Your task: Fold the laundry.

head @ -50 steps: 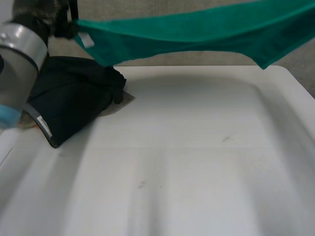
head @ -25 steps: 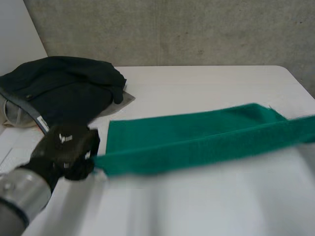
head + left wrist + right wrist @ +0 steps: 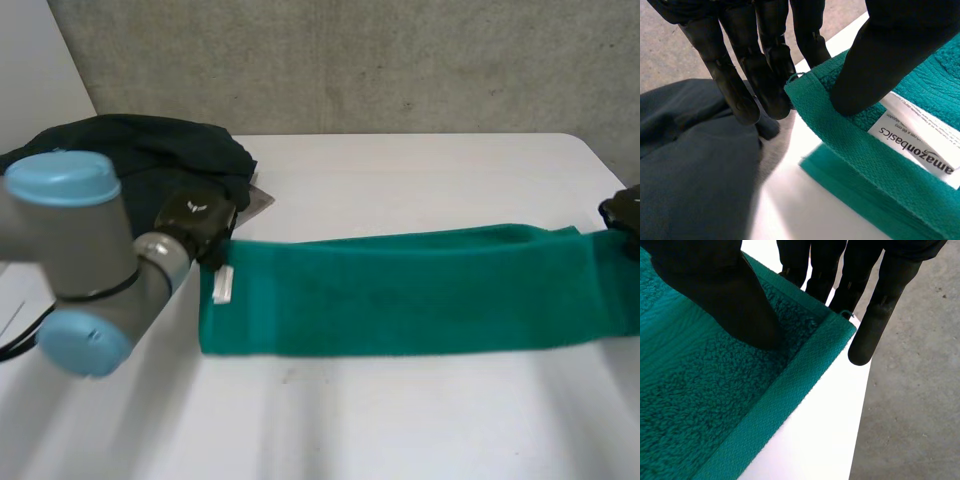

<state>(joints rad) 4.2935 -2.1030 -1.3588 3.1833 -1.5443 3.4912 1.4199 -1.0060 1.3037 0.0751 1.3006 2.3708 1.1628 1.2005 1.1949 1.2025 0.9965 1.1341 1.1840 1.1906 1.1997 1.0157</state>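
As towel [image 3: 400,295] is being folded over, left robot hand [image 3: 890,50] pinching corner, right robot hand [image 3: 725,295] likewise

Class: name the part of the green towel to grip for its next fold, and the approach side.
Probably a short end's corner, from beyond that end: the green towel is still being folded into a long strip. The left hand pinches the corner by its label.

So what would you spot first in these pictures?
The green towel, being folded into a long strip across the white table. The left hand pinches its labelled corner, and the right hand pinches a corner at the other end. A dark pile of clothes sits just behind the left hand.
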